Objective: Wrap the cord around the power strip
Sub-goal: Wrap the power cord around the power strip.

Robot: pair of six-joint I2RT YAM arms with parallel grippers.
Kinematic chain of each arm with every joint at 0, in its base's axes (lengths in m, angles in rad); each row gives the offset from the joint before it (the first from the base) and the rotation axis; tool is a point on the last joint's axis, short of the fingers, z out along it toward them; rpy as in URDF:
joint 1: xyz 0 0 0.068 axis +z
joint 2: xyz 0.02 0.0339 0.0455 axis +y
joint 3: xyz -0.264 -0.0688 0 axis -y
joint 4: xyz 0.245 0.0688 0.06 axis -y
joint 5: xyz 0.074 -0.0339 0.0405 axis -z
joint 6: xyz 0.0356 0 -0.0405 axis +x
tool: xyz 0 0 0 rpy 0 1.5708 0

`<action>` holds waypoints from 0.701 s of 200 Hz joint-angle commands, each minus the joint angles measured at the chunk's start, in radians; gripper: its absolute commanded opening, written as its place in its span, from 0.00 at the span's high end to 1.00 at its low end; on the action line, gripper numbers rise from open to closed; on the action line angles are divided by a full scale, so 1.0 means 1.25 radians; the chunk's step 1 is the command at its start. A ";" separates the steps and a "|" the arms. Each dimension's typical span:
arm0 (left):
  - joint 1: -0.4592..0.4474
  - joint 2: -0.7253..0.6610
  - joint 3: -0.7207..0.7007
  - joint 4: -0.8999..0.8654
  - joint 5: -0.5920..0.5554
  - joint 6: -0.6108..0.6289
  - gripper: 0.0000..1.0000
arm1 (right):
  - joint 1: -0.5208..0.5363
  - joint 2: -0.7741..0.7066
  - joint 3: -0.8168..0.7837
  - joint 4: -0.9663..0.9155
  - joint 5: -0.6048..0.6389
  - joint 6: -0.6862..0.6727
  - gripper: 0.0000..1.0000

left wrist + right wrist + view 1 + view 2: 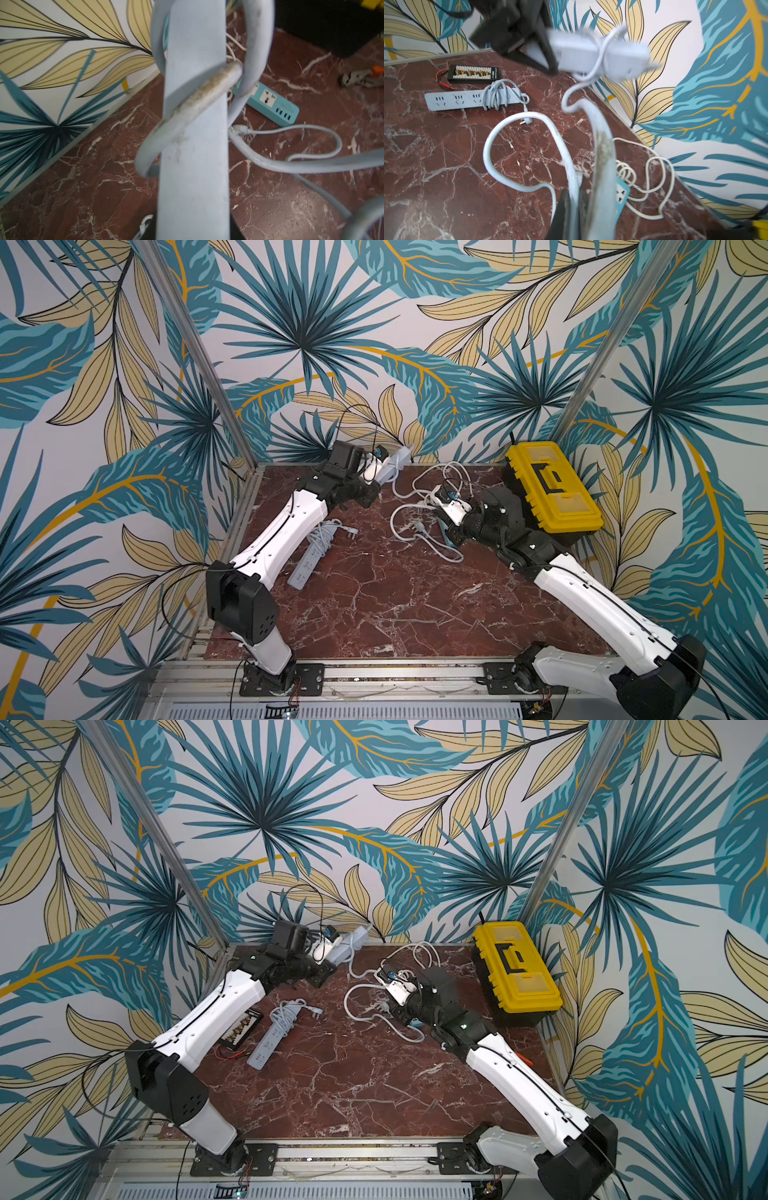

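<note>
The grey-blue power strip is off the table, clamped at one end in the left end effector and pointing out from it toward the leafy back wall. One soiled turn of its cord crosses it slantwise just beyond the fingers. The cord then sags in loops to the right end effector, clenched on it high over the red marble table. The left arm reaches far forward, elbow bent and wrist raised. The right arm stretches forward and inward, its wrist beside a yellow toolbox. Beneath the right end effector lie a teal power strip and its white cord. Behind the left end effector, by the forearm, lie a second strip, already wrapped, and a black connector board whose label is too small to read.
</note>
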 commanded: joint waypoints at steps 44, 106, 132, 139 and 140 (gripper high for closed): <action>-0.132 -0.101 -0.082 -0.203 0.180 0.230 1.00 | -0.045 0.198 0.347 -0.308 0.046 -0.268 1.00; -0.141 -0.153 -0.103 -0.204 0.267 0.202 1.00 | -0.152 0.349 0.446 -0.136 0.011 -0.111 0.91; -0.138 -0.117 -0.080 -0.220 0.079 0.168 1.00 | -0.152 0.337 0.451 -0.174 0.056 -0.141 0.90; -0.130 -0.105 -0.068 -0.234 0.039 0.157 1.00 | -0.152 0.317 0.442 -0.179 0.060 -0.144 0.89; -0.128 -0.104 -0.066 -0.235 0.036 0.156 1.00 | -0.152 0.312 0.441 -0.180 0.060 -0.145 0.89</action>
